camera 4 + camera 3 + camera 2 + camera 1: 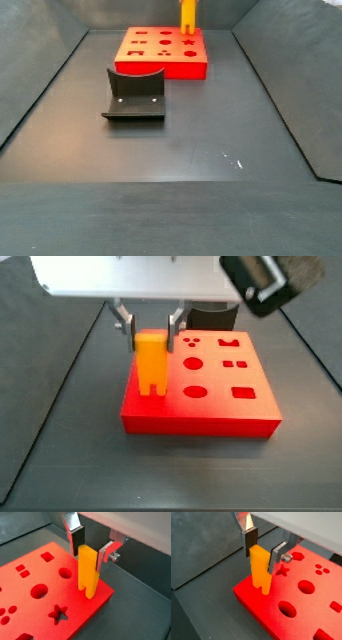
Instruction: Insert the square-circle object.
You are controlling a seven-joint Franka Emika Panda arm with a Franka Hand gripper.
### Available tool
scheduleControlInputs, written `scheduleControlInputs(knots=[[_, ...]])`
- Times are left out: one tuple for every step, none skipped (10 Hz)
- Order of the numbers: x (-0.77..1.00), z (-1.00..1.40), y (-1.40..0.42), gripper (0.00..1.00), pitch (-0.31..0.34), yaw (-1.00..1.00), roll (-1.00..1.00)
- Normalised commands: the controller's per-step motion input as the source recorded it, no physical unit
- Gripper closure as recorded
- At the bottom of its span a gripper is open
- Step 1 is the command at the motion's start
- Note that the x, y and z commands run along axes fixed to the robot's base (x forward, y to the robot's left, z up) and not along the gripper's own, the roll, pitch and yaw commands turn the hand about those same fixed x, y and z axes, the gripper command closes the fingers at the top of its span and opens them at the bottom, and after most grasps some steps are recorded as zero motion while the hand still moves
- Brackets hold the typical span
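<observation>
Here the gripper [263, 549] clamps the upright square-circle object [260, 569], prongs over the red block's [304, 607] corner beneath its fingers.

Square-circle object [260, 567]: orange-yellow bar, upright, prongs down.

The end effector [263, 548] hangs pointing downward, its two flat silver fingers [250, 536] vertical with dark pads facing inward. In both wrist views the pads press against opposite faces of the upper end of the bar [88, 569], clamping it upright. In a side view the end effector [148, 328] shows below the pale wrist housing [127, 274], fingers straddling the bar's top.
</observation>
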Motion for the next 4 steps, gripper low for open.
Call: scheduleControlInputs(knots=[[0.0, -1.0, 0.0, 1.0, -0.004, 0.0, 0.03], [-0.01, -1.0, 0.0, 1.0, 0.0, 0.0, 0.01], [0.0, -0.64, 0.0, 1.0, 0.0, 0.0, 0.08], [0.0, 0.0, 0.0, 1.0, 0.0, 0.0, 0.0]])
